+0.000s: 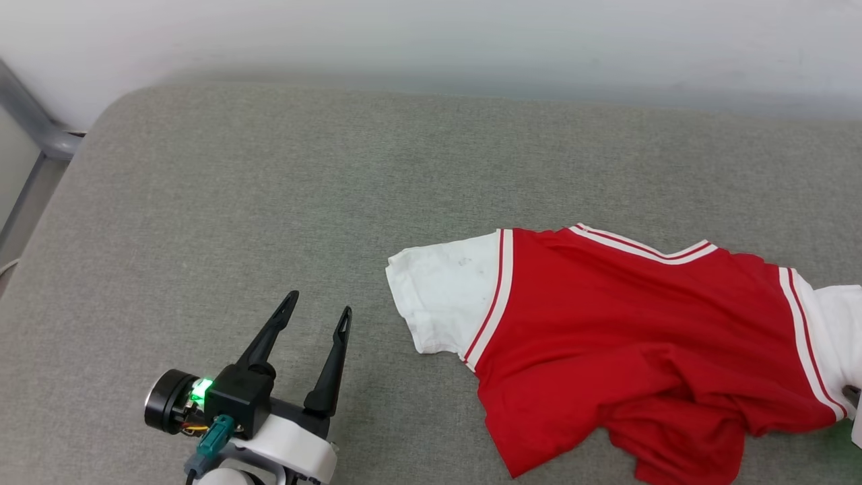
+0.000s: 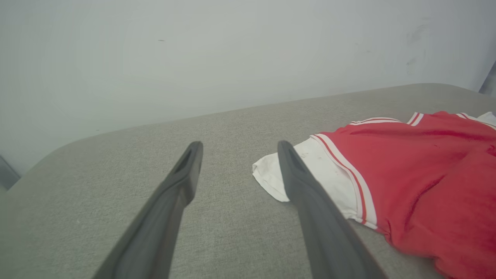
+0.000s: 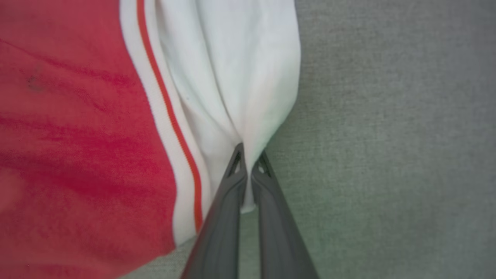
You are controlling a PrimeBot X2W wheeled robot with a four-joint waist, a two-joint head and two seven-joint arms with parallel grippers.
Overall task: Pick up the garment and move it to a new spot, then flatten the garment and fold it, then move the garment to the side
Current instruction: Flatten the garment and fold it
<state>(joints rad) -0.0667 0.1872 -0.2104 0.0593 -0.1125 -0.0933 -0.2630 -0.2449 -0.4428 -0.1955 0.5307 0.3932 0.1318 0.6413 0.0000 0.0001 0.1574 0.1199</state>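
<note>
One garment [image 1: 606, 337], left claw [image 1: 320, 303] apart, right claw [image 3: 251, 155] clamped on one white sleeve [image 3: 232, 77]

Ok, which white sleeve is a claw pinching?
The sleeve at the head view's right edge: the right claw is shut on it. The other sleeve lies untouched.

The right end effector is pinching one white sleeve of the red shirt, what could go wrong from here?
1. The right end effector grips only a thin pinch of sleeve; lifting the whole shirt might pull it free.
2. The left end effector is open and apart from the shirt, so a one-sided lift would likely let the bunched hem crumple further.
</note>
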